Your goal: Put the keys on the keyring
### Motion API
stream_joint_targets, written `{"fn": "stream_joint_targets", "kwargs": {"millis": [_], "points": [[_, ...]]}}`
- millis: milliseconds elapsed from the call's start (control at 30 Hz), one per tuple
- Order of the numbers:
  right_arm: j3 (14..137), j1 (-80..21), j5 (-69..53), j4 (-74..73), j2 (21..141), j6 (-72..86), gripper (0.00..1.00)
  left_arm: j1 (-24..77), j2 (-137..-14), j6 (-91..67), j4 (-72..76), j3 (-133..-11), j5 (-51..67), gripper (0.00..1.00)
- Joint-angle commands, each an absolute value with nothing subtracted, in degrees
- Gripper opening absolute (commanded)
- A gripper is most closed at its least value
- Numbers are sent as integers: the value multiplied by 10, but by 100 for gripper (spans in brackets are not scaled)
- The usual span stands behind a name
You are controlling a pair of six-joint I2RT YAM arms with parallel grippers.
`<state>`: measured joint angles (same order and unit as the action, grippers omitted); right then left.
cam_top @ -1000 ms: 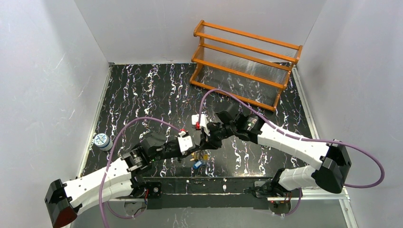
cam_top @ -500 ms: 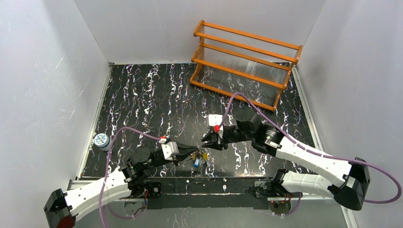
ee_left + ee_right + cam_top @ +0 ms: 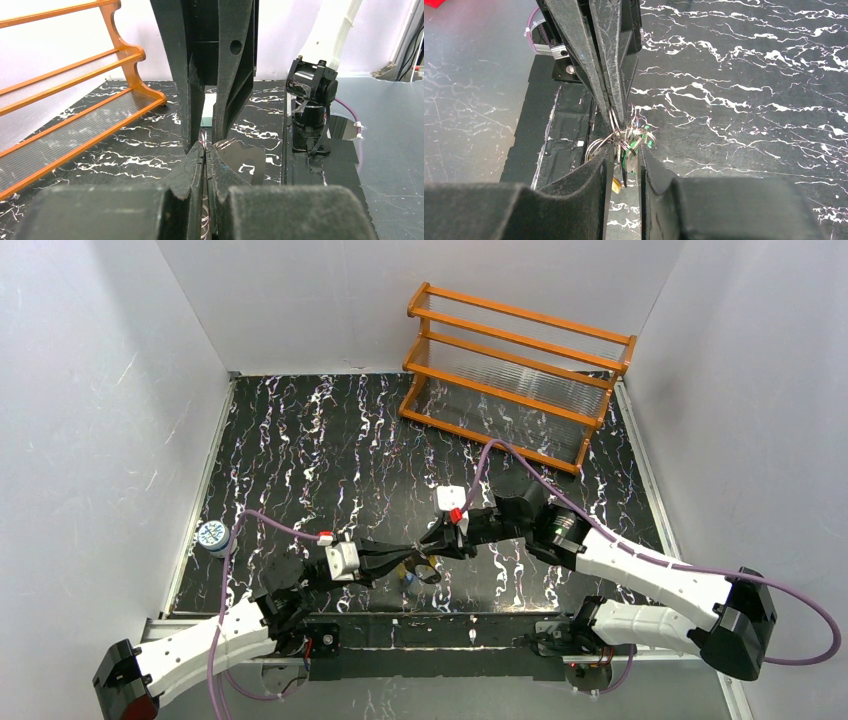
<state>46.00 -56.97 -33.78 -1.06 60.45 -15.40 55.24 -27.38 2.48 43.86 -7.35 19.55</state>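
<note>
A bunch of keys (image 3: pixel 413 578) hangs low over the near middle of the table, where the two gripper tips meet. My left gripper (image 3: pixel 413 553) reaches in from the left and is shut on the thin silvery keyring (image 3: pixel 204 143), whose wire shows between its fingers (image 3: pixel 192 170). Facing it from the right, my right gripper (image 3: pixel 431 546) has its jaws a little apart. In the right wrist view a green key (image 3: pixel 626 150), a yellow key (image 3: pixel 616 186) and silver ring loops (image 3: pixel 595 146) dangle in that gap (image 3: pixel 623 156). I cannot tell if the fingers press on them.
An orange wooden rack (image 3: pixel 515 370) stands at the back right. A small round blue-white can (image 3: pixel 212 534) sits by the left wall. White walls close in the marbled black table (image 3: pixel 320 440). The arm bases line the near edge.
My left arm has risen a little, still pinching the ring. The right gripper rose a little too, staying at the bunch with its jaws wider.
</note>
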Motion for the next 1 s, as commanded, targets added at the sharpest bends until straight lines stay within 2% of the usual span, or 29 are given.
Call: {"fn": "stream_joint_targets", "kwargs": {"millis": [0, 33, 100, 233, 300, 400, 533, 600, 767, 833, 900, 967], "points": [[453, -568, -351, 14, 612, -159, 30, 554, -263, 22, 496, -77, 206, 0], [453, -569, -353, 14, 614, -160, 26, 554, -264, 22, 497, -77, 206, 0], [452, -569, -362, 14, 615, -161, 11, 554, -265, 20, 500, -75, 208, 0], [451, -569, -388, 14, 626, -168, 4, 554, -268, 17, 512, -72, 210, 0], [450, -569, -400, 15, 631, -170, 3, 554, -268, 15, 518, -70, 215, 0], [452, -568, -402, 14, 634, -170, 8, 554, -267, 12, 520, -69, 218, 0], [451, -569, -371, 14, 614, -169, 45, 554, -259, 11, 520, -61, 213, 0], [447, -568, -357, 20, 592, -169, 53, 554, -257, 11, 520, -59, 212, 0], [440, -568, -346, 46, 557, -166, 53, 554, -263, 9, 520, -57, 212, 0], [439, -568, -353, 55, 552, -164, 48, 554, -267, 8, 520, -58, 213, 0], [439, -569, -360, 61, 552, -160, 39, 554, -268, 9, 520, -60, 213, 0], [441, -568, -367, 63, 554, -157, 37, 554, -269, 10, 520, -60, 213, 0]]}}
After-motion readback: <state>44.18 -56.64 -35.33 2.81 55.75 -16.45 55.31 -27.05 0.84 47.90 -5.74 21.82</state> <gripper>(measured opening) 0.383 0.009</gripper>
